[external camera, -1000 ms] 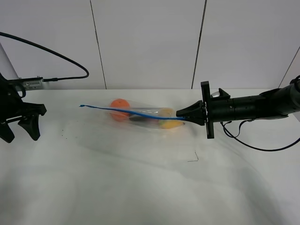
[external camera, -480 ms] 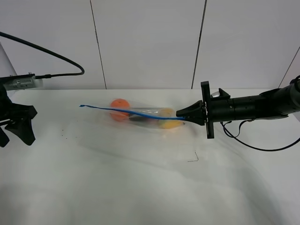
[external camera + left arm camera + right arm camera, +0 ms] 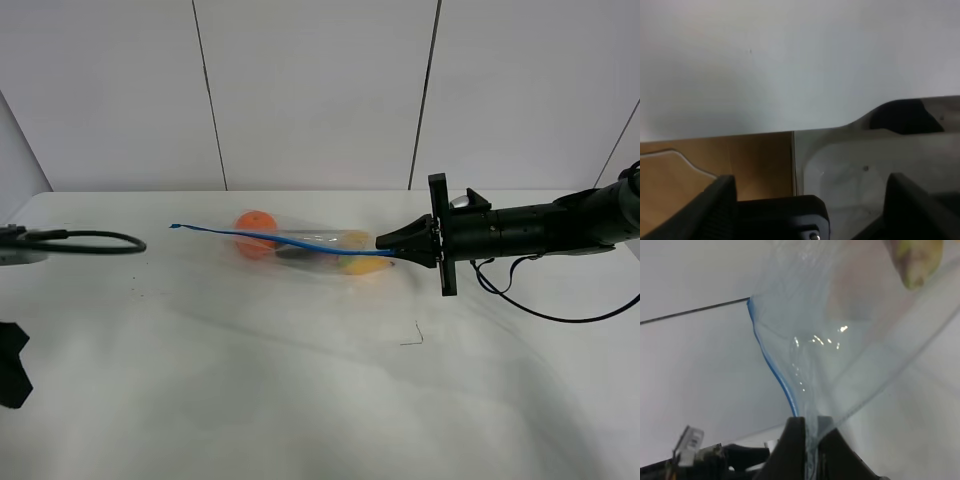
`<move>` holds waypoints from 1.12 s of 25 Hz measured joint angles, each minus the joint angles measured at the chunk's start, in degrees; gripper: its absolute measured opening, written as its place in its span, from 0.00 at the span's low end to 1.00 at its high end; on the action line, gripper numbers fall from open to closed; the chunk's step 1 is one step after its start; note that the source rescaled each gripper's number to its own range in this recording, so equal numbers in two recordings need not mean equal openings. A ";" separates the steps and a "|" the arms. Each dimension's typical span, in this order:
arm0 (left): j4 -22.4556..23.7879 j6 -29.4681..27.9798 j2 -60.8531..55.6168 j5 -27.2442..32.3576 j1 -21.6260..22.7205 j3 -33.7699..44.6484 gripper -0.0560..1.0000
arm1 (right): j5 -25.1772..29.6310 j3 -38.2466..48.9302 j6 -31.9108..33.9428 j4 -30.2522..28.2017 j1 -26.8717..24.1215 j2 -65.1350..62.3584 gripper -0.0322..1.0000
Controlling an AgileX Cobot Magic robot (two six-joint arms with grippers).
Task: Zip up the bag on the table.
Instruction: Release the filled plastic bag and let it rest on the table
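Note:
The clear bag (image 3: 300,248) lies on the white table (image 3: 300,400) behind its middle. Its blue zipper strip (image 3: 260,238) runs from a free left end to my right gripper (image 3: 387,243), which is shut on the bag's right end. Through the plastic I see an orange (image 3: 255,232), a dark eggplant (image 3: 295,255) and a yellow banana (image 3: 360,264). The right wrist view shows the jaws of my right gripper (image 3: 809,432) pinched on the bag (image 3: 810,330) beside the blue strip (image 3: 772,370). My left gripper (image 3: 812,187) is open and empty, far left of the bag at the table's edge.
A black part of the left arm (image 3: 12,365) shows at the exterior view's left edge, with its cable (image 3: 95,240) lying over the table's left side. A small dark mark (image 3: 412,338) sits on the table in front of the right gripper. White wall panels stand behind.
The left arm has pulled away toward the front left and mostly left the exterior view. The right gripper and the bag have not moved.

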 joint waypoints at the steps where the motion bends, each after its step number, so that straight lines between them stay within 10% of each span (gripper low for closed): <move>1: 0.20 0.00 -1.70 -0.69 0.00 1.82 0.88 | 0.00 0.00 0.00 0.00 0.00 0.00 0.03; 28: 3.22 -0.17 -19.31 -4.66 0.00 11.55 0.88 | 0.00 0.00 -0.40 -0.88 0.00 0.00 0.03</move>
